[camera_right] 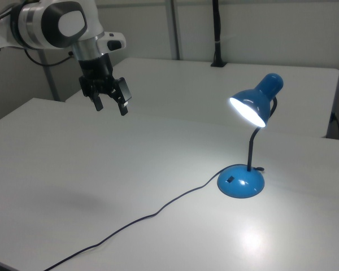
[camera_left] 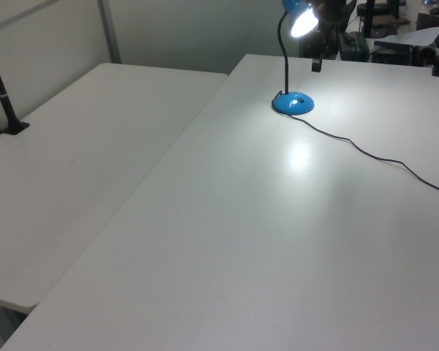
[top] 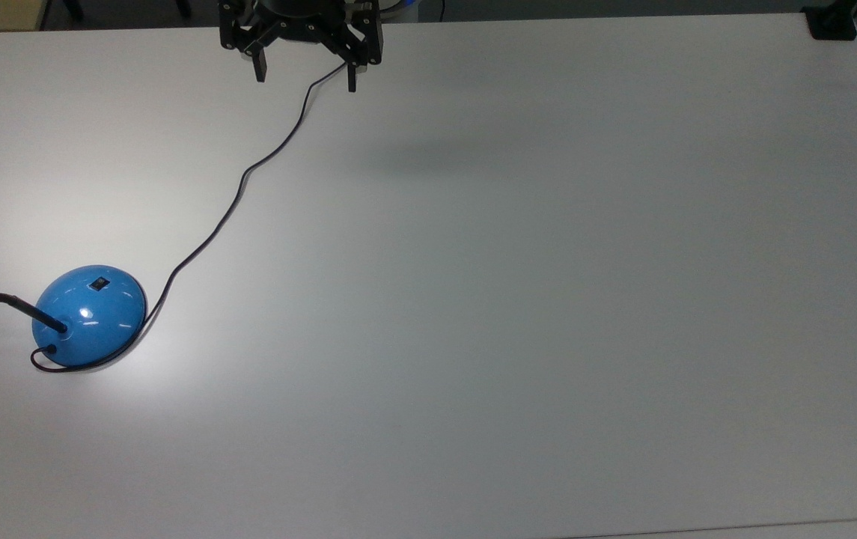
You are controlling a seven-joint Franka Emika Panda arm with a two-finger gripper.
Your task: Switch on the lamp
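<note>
Lamp (camera_right: 242, 182) lit, standing on counter (camera_right: 158, 164) at right view's right. Claw (camera_right: 109, 106) spread wide, empty, high & well apart from lamp. Task looks done; next prob. just retreat, nothing to press.

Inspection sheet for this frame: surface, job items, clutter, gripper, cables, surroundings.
Surface: white table, with a bright pool of light beside the lamp.
Job's things: blue lamp is lit; its shade glows, and the switch sits on the base.
Clutter: nothing seen.
Gripper: gripper hangs above the table near the top view's upper edge, away from the lamp, jaws open and holding nothing.
Cables: black cord runs loosely from the base across the table.
Surroundings: a second white table adjoins; a black post is mounted on it.
</note>
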